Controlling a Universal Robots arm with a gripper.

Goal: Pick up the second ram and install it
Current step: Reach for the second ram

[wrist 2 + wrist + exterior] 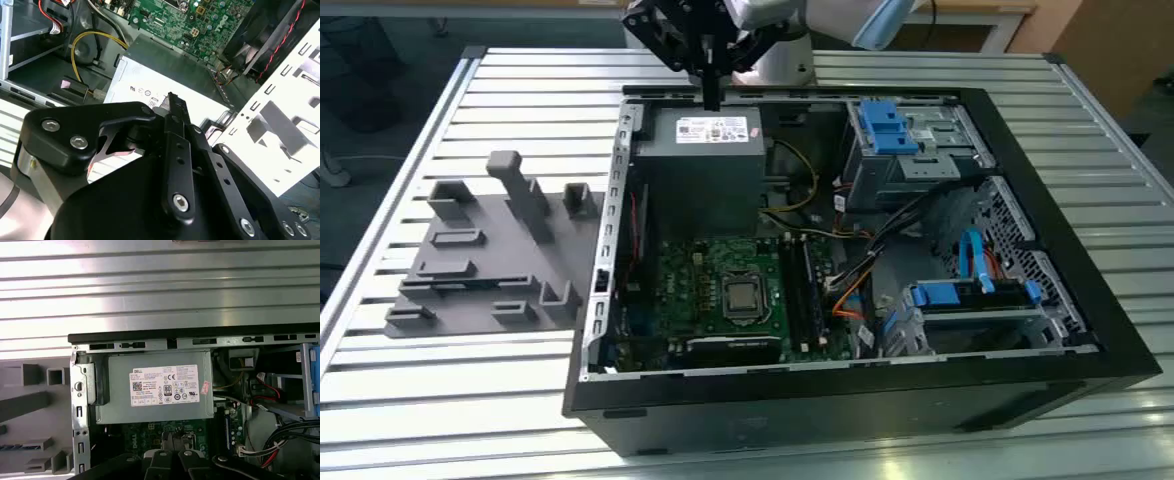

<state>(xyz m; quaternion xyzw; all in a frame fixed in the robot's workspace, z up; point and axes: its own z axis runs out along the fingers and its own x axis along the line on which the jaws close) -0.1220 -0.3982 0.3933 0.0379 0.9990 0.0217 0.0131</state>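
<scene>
while the gripper [711, 98] hangs just above the power supply [700, 150], its jaws pinched together on nothing, the second ram [20, 446] seems to sit edge-up in the grey tray [60, 425], well apart from the power supply.

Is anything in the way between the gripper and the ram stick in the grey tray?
Nothing visible. The gripper hangs over the power supply, above the case wall; the second ram lies uncovered in the grey tray.
</scene>
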